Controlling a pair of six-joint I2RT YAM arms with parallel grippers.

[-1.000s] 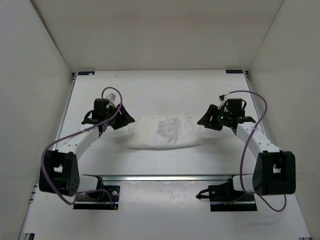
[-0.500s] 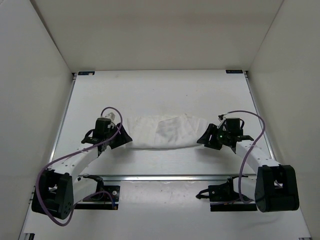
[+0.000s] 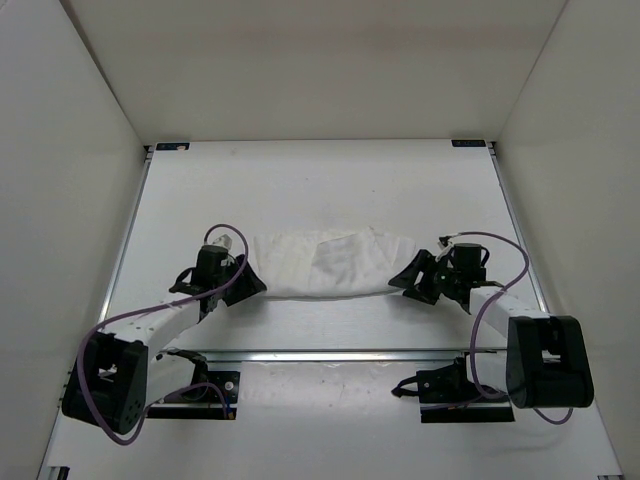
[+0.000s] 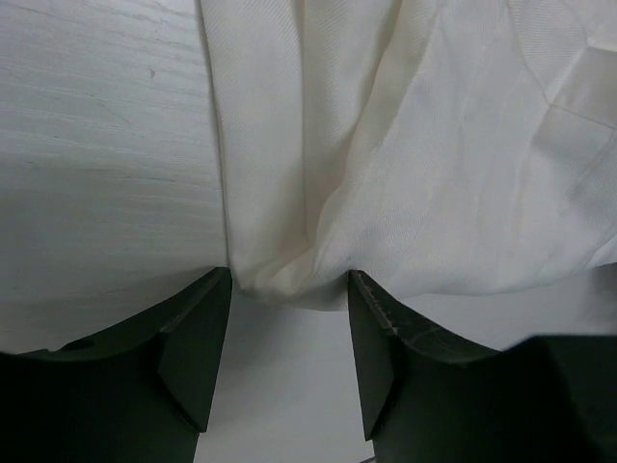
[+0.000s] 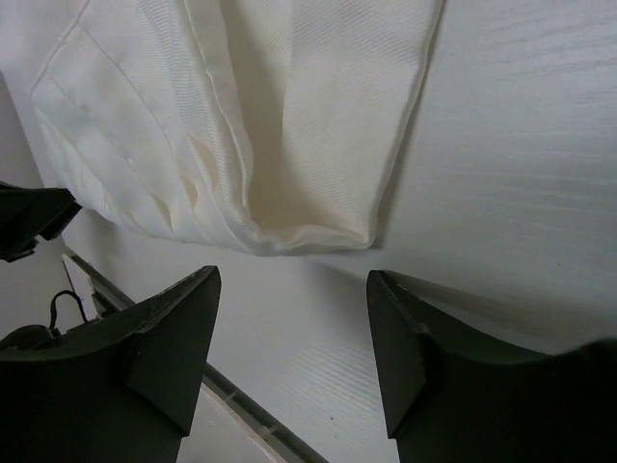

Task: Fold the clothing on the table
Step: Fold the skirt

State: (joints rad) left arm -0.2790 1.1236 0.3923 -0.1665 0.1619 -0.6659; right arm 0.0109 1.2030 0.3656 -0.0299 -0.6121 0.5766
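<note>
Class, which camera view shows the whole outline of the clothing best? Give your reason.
The top external view: the clothing shows whole on the table, end to end. Each wrist view shows only one bunched end of it, close up, with folds.

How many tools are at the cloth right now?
2. The left tool is at the left end of the clothing, the right tool at its right end. Both open.

Top cam is fixed high behind the arm bases, angled down and forward, far enough back to take in the whole table and both arms. Each wrist cam looks down along its own fingers from close in: left hand view on the left end of the clothing, right hand view on the right end. All three overlap on the clothing and the table beside it.
</note>
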